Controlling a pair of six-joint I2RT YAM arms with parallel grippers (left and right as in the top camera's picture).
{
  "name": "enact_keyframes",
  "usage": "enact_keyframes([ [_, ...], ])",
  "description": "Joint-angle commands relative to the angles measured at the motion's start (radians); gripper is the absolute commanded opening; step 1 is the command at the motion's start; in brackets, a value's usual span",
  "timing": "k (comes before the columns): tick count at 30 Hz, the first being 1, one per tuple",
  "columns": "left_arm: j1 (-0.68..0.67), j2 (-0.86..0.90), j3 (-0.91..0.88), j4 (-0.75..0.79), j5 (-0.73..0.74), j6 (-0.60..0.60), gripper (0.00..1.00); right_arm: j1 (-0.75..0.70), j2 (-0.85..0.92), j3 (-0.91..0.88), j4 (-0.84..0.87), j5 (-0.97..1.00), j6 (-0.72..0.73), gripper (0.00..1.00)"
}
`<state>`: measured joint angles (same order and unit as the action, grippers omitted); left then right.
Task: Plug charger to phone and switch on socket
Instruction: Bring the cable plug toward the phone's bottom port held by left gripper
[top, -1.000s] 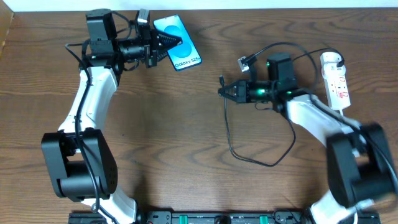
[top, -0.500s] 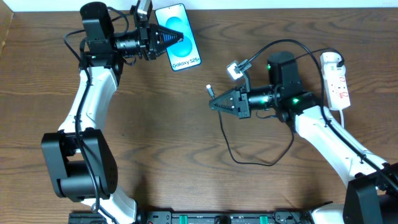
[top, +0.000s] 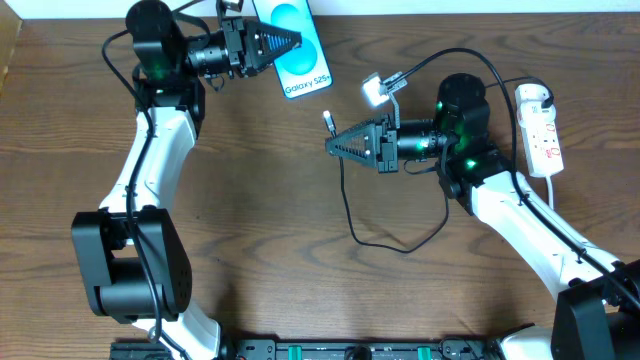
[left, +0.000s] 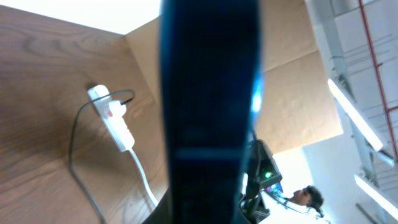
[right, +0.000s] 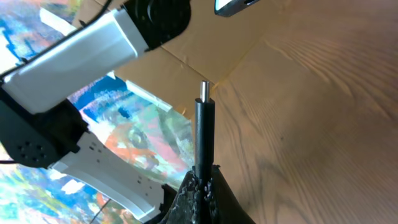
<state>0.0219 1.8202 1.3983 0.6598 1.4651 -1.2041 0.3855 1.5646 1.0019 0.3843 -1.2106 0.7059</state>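
R gripper (right: 202, 182) is clamped tight on the charger (top: 345, 200) just behind its plug (right: 205, 124). The black plug body stands straight out past the fingertips, metal tip leading, clear of the table (right: 323, 93). Seen from overhead, the plug points toward the far edge and the thin cable hangs off it, looping on the wood in front of the R arm.

L gripper (top: 293, 42) is closed on the phone (top: 306, 70), fingers pinching across its upper half, screen facing up, at the far edge left of centre. Plug and phone are near but apart. Socket (top: 540, 130) lies far right w/ its white lead, well apart from both grippers.

Hard to see:
- Phone's top end is cut off by the overhead frame.
- L fingers cover part of the screen.
- In the L wrist view the phone is only a dark blurred slab mid-frame, fingers not discernible.
- Cable's other end runs behind the R arm; can't pick out the adapter.
- Socket switch is too small to read.

Vs half a sec ago:
- Phone is further toward the far edge and right, more tilted.
- R gripper and plug have moved up, a bit left.
- Plug–phone gap is smaller.
- Both grips are the same.
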Motion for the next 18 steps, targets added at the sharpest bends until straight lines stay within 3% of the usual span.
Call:
enact_keyframes([
  [1,-0.002,-0.006,0.013,0.1,-0.015,-0.217,0.08,0.004,0.035,0.006,0.086,-0.012,0.126,0.01],
  [6,-0.023,-0.006,0.013,0.117,-0.014,-0.25,0.07,0.003,0.061,0.006,0.219,-0.006,0.238,0.01],
  [18,-0.068,-0.006,0.013,0.117,-0.025,-0.253,0.07,0.002,0.063,0.006,0.286,0.003,0.301,0.01],
])
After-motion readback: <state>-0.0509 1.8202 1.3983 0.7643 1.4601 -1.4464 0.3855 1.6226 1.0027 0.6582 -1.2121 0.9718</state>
